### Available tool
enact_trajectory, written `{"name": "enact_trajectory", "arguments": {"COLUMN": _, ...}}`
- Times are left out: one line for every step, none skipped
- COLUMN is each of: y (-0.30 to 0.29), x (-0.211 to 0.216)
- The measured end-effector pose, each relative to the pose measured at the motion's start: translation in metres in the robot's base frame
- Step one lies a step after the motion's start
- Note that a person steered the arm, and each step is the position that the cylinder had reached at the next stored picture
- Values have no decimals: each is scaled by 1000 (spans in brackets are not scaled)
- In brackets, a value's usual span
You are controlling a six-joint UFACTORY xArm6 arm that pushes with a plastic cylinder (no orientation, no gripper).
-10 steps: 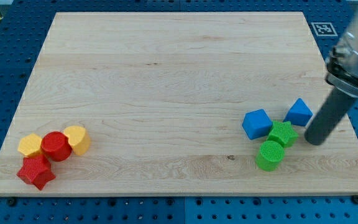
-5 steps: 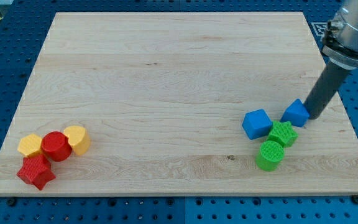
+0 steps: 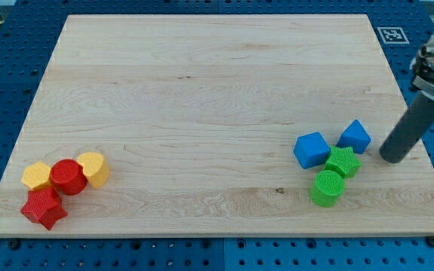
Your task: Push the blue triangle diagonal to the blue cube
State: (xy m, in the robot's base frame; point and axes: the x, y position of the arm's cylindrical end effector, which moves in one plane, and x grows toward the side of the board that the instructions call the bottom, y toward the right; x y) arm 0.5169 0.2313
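Note:
The blue triangle [image 3: 354, 136] lies near the board's right side, up and right of the blue cube [image 3: 311, 149] and close to touching it. My tip [image 3: 391, 158] rests on the board to the right of the triangle and slightly lower, a short gap apart from it. A green star [image 3: 343, 162] sits just below the two blue blocks, touching the cube.
A green cylinder [image 3: 327, 187] sits below the green star. At the bottom left are a yellow hexagon-like block [image 3: 37, 175], a red cylinder [image 3: 68, 177], a yellow heart-shaped block [image 3: 93, 168] and a red star [image 3: 43, 208]. The wooden board [image 3: 202, 90] ends just right of my tip.
My tip went up to touch the blue triangle's right side, then drew back right and down. The triangle has shifted a little to the left, towards the blue cube.

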Motion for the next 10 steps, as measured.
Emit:
{"name": "enact_trajectory", "arguments": {"y": -29, "x": -3}}
{"name": "enact_trajectory", "arguments": {"y": -39, "x": -8}}
{"name": "enact_trajectory", "arguments": {"y": -39, "x": -35}}
{"name": "enact_trajectory", "arguments": {"y": -44, "x": -50}}
{"name": "enact_trajectory", "arguments": {"y": -46, "x": -43}}
{"name": "enact_trajectory", "arguments": {"y": -57, "x": -31}}
{"name": "enact_trajectory", "arguments": {"y": -62, "x": -30}}
{"name": "enact_trajectory", "arguments": {"y": -70, "x": -31}}
{"name": "enact_trajectory", "arguments": {"y": -86, "x": -39}}
{"name": "enact_trajectory", "arguments": {"y": -100, "x": -59}}
